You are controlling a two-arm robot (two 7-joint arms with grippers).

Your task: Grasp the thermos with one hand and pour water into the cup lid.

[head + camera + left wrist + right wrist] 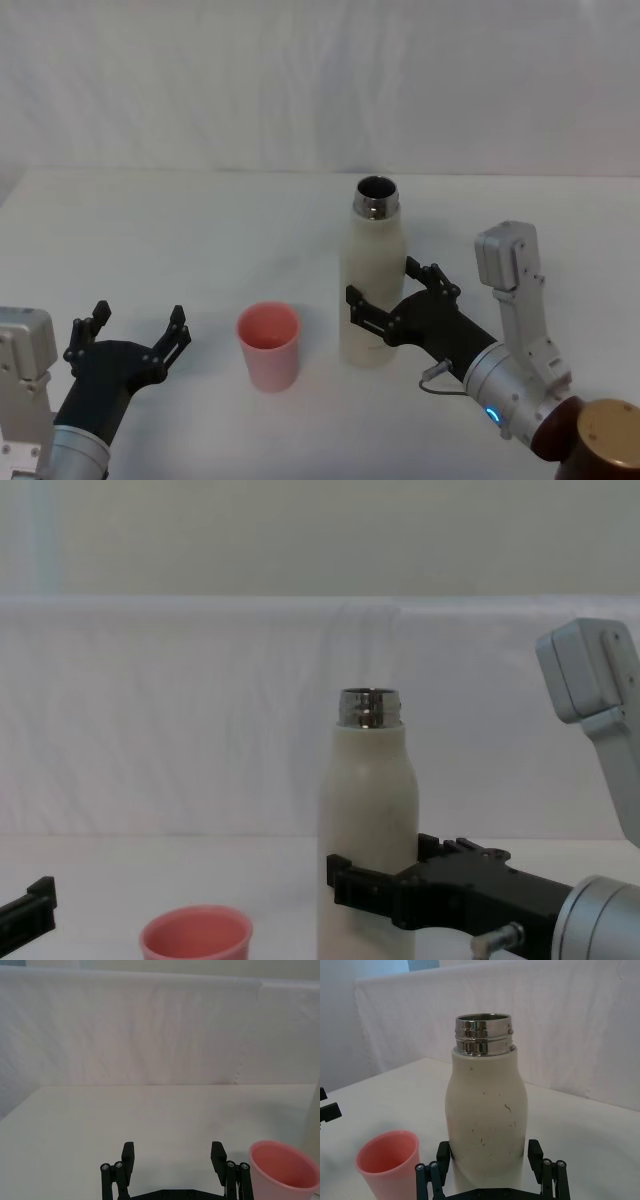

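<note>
Right black two-finger gripper [385, 300], fingers wide, brackets tall cream-white matte thermos [372, 285]; it should close squarely on the lower body before tilting toward the salmon-pink cup lid [269, 345] beside it.

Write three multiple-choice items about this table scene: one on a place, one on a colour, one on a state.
1. Where is the cup?
A. Between the left gripper and the bottle
B. Behind the bottle
C. On top of the bottle

2. What colour is the cup?
A. Blue
B. Pink
C. Green

3. How is the bottle?
A. Lying down
B. Capped
C. Upright, mouth open

Answers
1. A: in the head view the cup stands left of the bottle, beside the left gripper.
2. B: its wall is salmon pink.
3. C: its steel neck is bare, and the right gripper has a finger on either side of its lower body.
</note>
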